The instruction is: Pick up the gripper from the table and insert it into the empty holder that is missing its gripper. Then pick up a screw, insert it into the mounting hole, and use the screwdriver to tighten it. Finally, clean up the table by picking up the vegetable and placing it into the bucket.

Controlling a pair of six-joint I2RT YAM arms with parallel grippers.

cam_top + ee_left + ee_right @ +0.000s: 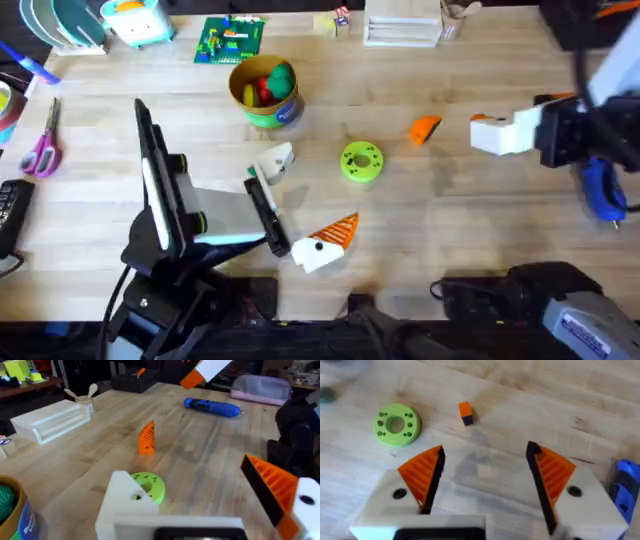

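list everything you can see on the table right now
gripper tip: 1, orange, on the table between the disc and the right claw
disc: 1, lime green with holes, mid table
bucket: 1, yellow with green band, far left of the disc, red and green toy produce inside
screwdriver: 1, blue, lying at the right edge
scissors: 1, pink handles, far left
building plate: 1, green, far edge
box: 1, white, far edge
left claw: 1, white and orange, open, near the front middle
right claw: 1, white and orange, open, right of the gripper tip
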